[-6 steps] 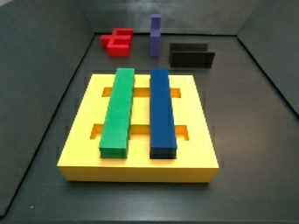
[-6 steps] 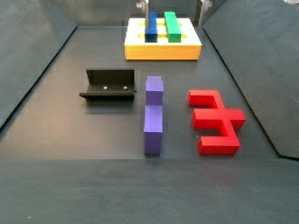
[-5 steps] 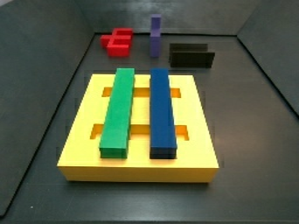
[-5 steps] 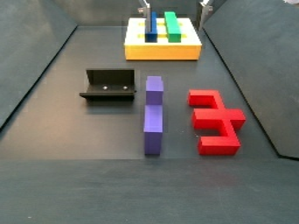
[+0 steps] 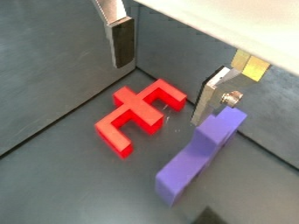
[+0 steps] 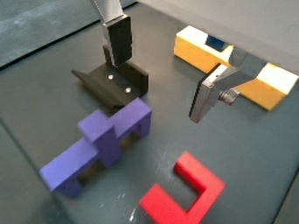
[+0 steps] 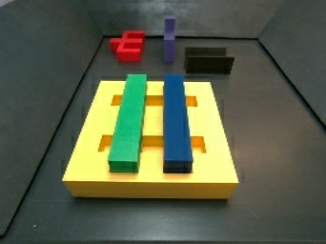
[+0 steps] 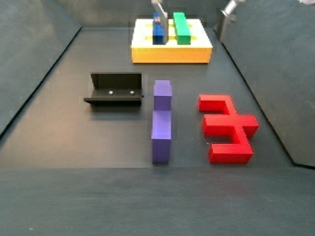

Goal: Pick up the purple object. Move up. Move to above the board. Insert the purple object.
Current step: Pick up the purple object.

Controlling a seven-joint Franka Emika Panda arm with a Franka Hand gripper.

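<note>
The purple object [image 8: 161, 120] stands on the dark floor between the fixture and a red block, with nothing touching it. In both wrist views the purple object [image 5: 198, 157] [image 6: 100, 144] lies off to one side of the gap between the fingers. My gripper [image 5: 162, 89] [image 6: 159, 87] hangs open well above the floor, with nothing between its silver fingers. The tips of those fingers [image 8: 227, 8] show at the top edge of a side view. The yellow board [image 7: 90, 152] [image 8: 172, 53] carries a green bar [image 7: 130, 119] and a dark-blue bar [image 7: 177, 119] in its slots.
A red block [image 8: 226, 127] [image 5: 135, 114] lies beside the purple object. The black fixture [image 8: 113, 90] [image 6: 111, 83] stands on its other side. Dark walls enclose the floor.
The fingertips at the top edge of a side view have shifted slightly. The purple object, red block, fixture and board have not moved.
</note>
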